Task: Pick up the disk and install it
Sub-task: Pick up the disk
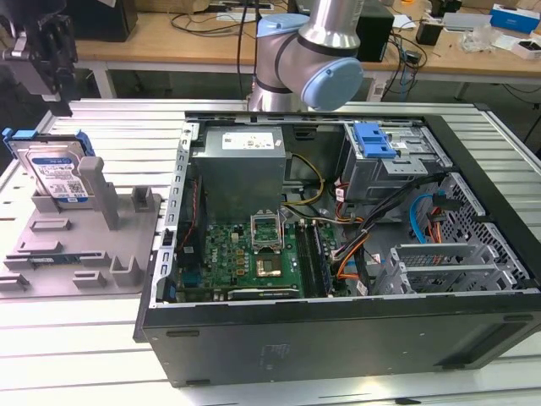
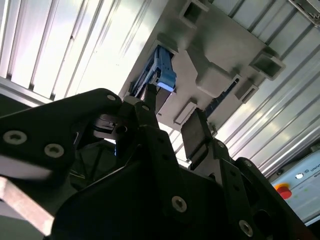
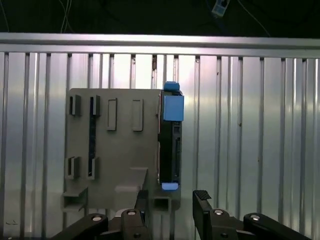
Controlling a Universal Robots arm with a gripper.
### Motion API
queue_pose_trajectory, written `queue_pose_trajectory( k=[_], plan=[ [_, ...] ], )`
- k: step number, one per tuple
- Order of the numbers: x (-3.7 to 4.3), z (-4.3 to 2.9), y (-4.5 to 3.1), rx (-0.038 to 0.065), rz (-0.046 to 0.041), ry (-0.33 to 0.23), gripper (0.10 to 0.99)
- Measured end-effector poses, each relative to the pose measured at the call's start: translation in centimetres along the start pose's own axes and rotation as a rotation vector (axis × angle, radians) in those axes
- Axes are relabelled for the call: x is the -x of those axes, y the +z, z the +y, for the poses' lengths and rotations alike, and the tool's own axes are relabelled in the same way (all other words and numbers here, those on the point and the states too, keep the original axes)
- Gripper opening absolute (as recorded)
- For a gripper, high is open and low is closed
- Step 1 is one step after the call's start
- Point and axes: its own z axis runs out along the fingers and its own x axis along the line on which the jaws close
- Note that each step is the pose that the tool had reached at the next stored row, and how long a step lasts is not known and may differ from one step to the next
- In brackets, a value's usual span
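Our gripper [image 3: 172,197], jaws apart and empty, hovers over the disk [image 3: 170,145] standing on edge in its holder [image 3: 115,145]; we should centre squarely across its flat faces before closing.

Camera layout
The bench [image 1: 101,118] is overlooked obliquely; the disk [image 1: 61,173] and grey holder [image 1: 84,245] are shared, viewed downward from the wrist.

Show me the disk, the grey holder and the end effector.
disk [image 1: 57,176]: exterior view, on its label face.
grey holder [image 1: 89,249]: exterior view, on its flat base.
end effector [image 3: 172,197]: first wrist view, midway between its fingertips.
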Motion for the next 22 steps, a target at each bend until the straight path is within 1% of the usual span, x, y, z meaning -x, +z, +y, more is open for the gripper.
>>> queue_pose_trajectory(
  k=[1, 2, 3, 4, 5, 6, 8, 10, 11, 12, 14, 16, 20, 22],
  plan=[
    [0.01, 0.02, 0.03, -0.007, 0.0002, -0.001, 0.482],
    [0.02, 0.06, 0.05, -0.017, 0.0005, -0.002, 0.482],
    [0.03, 0.20, 0.08, -0.033, 0.0010, -0.001, 0.482],
    [0.05, 0.62, 0.13, -0.048, 0.0014, -0.001, 0.482],
    [0.06, 0.95, 0.18, -0.052, 0.0011, -0.001, 0.482],
    [0.07, 1.27, 0.21, -0.054, 0.0011, -0.001, 0.482],
    [0.14, 2.26, 0.32, -0.058, 0.0010, -0.001, 0.482],
    [0.20, 2.96, 0.38, -0.059, 0.0009, -0.001, 0.482],
    [0.31, 3.78, 0.44, -0.059, 0.0010, -0.001, 0.482],
    [0.41, 4.40, 0.51, -0.060, 0.0009, -0.001, 0.482],
    [0.61, 5.14, 0.57, -0.059, 0.0010, -0.001, 0.482],
    [0.79, 5.47, 0.61, -0.060, 0.0009, -0.001, 0.482],
    [0.82, 5.51, 0.61, -0.060, 0.0010, 0.000, 0.482],
    [0.86, 5.69, 0.61, -0.059, 0.0010, 0.000, 0.482]
  ],
)
